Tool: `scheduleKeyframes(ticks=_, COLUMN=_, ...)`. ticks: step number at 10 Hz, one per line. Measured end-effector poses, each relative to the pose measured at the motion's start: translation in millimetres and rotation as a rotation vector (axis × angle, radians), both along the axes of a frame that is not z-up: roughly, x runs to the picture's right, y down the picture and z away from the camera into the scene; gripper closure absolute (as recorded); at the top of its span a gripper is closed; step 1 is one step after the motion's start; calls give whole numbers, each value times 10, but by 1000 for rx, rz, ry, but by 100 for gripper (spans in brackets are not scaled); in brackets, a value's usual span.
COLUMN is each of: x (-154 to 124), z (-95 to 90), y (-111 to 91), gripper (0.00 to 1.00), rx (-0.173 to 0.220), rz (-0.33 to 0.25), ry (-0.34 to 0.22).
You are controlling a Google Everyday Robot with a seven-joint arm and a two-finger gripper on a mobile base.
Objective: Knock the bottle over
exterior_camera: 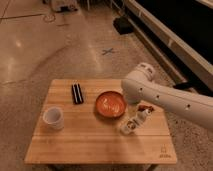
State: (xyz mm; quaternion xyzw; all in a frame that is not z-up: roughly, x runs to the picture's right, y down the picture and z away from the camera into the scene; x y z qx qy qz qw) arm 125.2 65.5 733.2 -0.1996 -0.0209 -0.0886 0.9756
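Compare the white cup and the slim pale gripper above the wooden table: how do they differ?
The wide white cup stands upright; the slim pale gripper hangs in the air. The cup stands alone at the table's left; the gripper hangs right of the orange bowl, below the arm. Both are pale.
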Motion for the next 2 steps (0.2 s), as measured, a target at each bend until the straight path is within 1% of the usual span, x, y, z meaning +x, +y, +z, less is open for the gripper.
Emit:
scheduleKeyframes(ticks=1, x=36, z=5, y=-6, gripper=20, rx=1, rz=0, ry=-2)
scheduleKeyframes(ticks=2, x=-36, z=22, y=-48, gripper=20, rx=4, rz=-8, ry=-15)
